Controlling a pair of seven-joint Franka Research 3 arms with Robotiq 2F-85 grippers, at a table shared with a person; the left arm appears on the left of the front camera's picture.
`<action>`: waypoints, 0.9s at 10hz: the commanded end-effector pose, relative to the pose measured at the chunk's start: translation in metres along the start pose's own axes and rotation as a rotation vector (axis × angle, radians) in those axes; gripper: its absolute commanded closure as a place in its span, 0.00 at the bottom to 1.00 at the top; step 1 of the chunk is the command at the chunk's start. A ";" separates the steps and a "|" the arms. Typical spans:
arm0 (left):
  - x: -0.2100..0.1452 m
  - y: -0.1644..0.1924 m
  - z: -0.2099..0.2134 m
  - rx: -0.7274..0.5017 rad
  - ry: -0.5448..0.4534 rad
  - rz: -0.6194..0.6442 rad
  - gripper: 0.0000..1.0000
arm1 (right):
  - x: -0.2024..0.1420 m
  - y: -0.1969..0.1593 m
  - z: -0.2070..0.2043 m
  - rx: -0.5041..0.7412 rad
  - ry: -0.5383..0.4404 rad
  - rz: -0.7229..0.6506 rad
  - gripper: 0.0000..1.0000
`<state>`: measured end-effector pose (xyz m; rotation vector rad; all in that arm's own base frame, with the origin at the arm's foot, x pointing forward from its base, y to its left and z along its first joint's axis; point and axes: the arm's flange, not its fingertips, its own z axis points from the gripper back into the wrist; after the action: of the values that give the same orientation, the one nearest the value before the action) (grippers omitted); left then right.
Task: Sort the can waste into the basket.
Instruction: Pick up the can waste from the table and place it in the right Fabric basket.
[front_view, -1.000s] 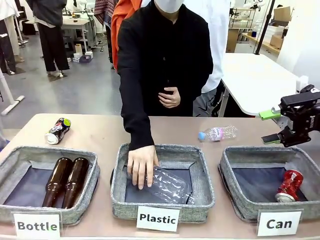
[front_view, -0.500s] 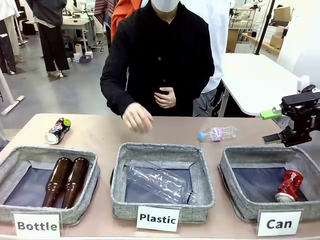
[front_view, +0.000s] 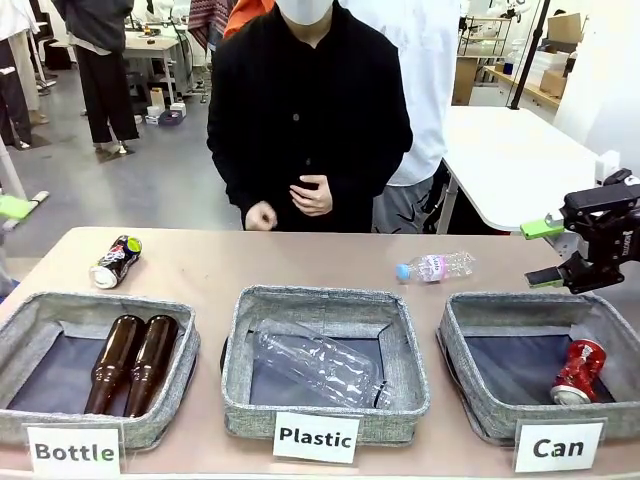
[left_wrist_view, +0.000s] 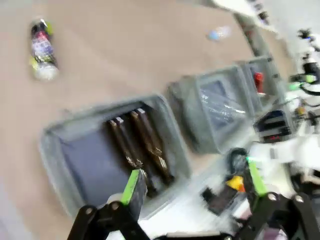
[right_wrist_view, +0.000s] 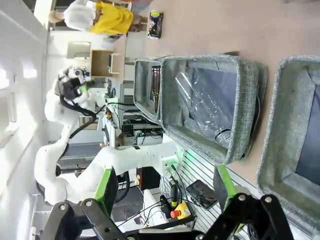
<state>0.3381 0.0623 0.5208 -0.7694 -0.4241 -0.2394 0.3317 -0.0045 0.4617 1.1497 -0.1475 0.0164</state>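
Red can (front_view: 580, 370) inside the Can basket (front_view: 478, 408), black can (front_view: 116, 261) on the table (front_view: 330, 262), left gripper (left_wrist_view: 195, 181) and right gripper (front_view: 545, 252) spread, empty.

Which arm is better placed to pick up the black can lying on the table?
The left. The black can lies at the left end of the table, on the side of the open, empty left gripper. The right gripper hangs near the Can basket at the opposite end.
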 end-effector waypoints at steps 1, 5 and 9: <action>0.052 0.034 -0.031 0.272 0.086 -0.102 0.00 | -0.002 0.000 -0.002 -0.004 -0.014 0.016 0.00; 0.081 0.036 -0.060 0.418 0.068 -0.199 0.00 | -0.002 0.000 -0.002 -0.004 -0.014 0.016 0.00; 0.088 0.043 -0.071 0.465 0.074 -0.222 0.00 | -0.002 0.000 -0.002 -0.004 -0.014 0.016 0.00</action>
<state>0.4434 0.0385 0.4978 -0.2854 -0.4683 -0.3686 0.3315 -0.0047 0.4623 1.1486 -0.1496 0.0166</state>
